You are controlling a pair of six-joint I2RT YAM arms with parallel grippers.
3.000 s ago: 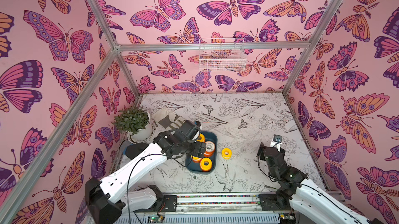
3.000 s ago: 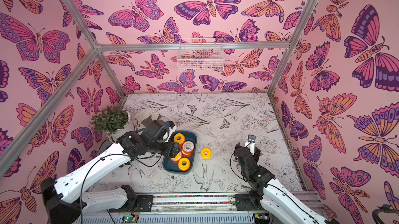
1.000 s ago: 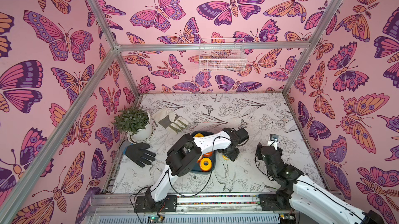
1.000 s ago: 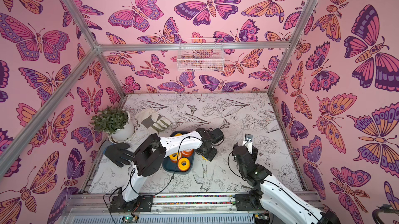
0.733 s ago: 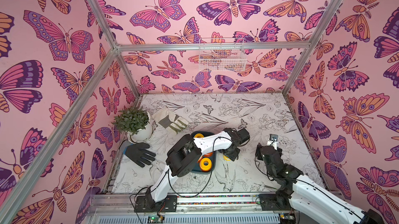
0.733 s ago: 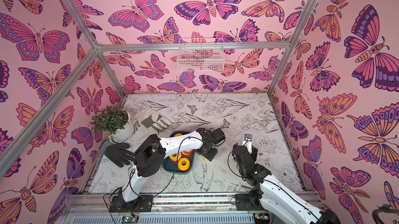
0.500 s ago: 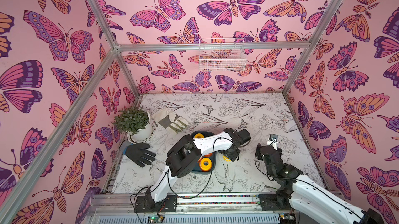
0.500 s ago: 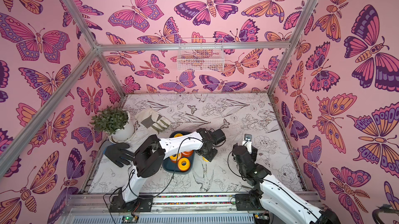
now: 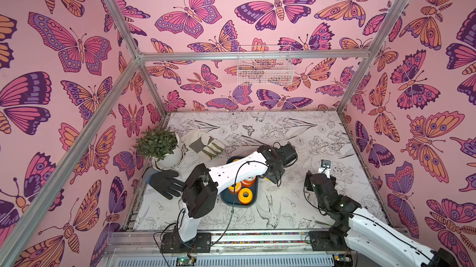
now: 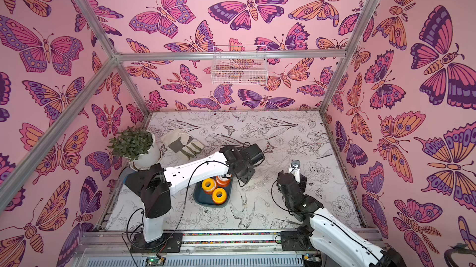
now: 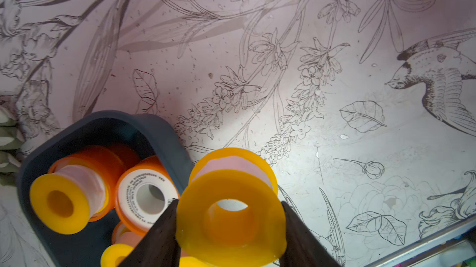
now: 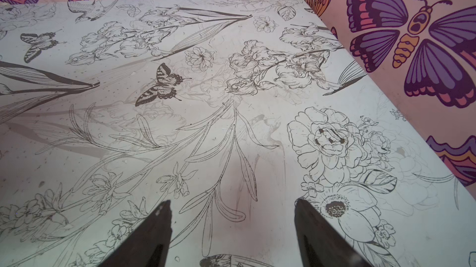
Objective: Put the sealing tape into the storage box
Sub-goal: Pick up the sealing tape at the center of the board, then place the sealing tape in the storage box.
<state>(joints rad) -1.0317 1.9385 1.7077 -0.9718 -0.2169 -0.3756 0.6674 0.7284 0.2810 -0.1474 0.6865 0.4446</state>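
Gripped by its flange edges between the partly closed fingers of the left gripper [image 11: 229, 202]: an all-yellow spool [image 11: 231, 234] of sealing tape, pale tape wound on its core, centre hole facing the wrist camera, just outside the rim of the storage box [image 11: 164, 137] and over the printed table [image 11: 334, 72]. Lifted, not resting. Lying together inside the box: an orange spool [image 11: 131, 196] with a white face label, its ring of small print too fine to read, beside a yellow-flanged spool [image 11: 60, 204]. Right gripper [image 12: 231, 201]: fingers spread apart, nothing between them, above bare table, well apart from the box.
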